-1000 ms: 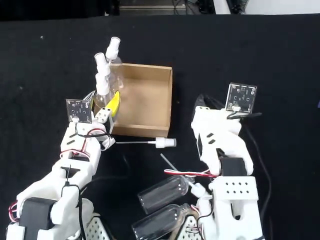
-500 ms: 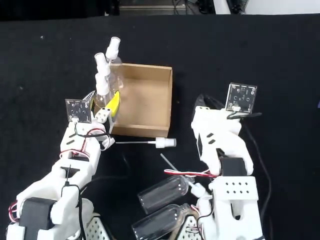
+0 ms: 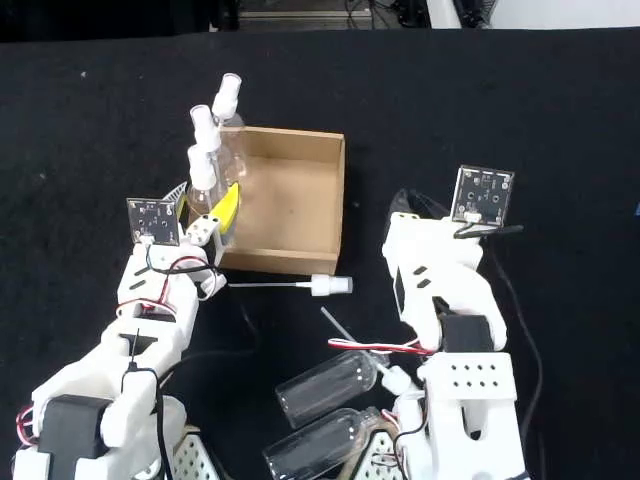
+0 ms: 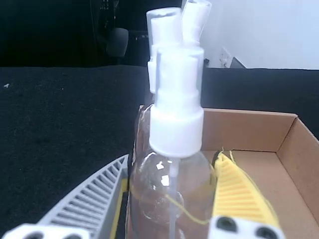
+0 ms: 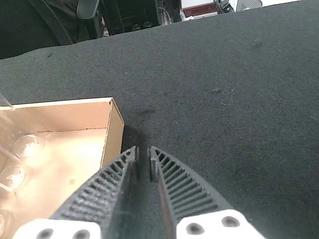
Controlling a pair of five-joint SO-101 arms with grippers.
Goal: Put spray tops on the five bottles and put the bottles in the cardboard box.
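Right gripper (image 5: 143, 151), nearly closed, hangs beside the cardboard box (image 5: 115, 130).

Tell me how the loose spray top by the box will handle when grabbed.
The spray top looks small and plastic, so probably light. Its long thin tube likely flexes if lifted by the head. Lying flat, it may roll.

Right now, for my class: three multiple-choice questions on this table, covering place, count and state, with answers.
1. The loose white spray top with thin tube lies: A in the brown cardboard box; B on the black table beside it; C in a gripper.
2. Clear plastic bottles with tops standing in the box: A one; B three; C five.
3. The right gripper is: A holding a bottle; B wide open; C closed, empty.
B, it lies outside the box; B, three white tops show; C, nothing between its fingers.
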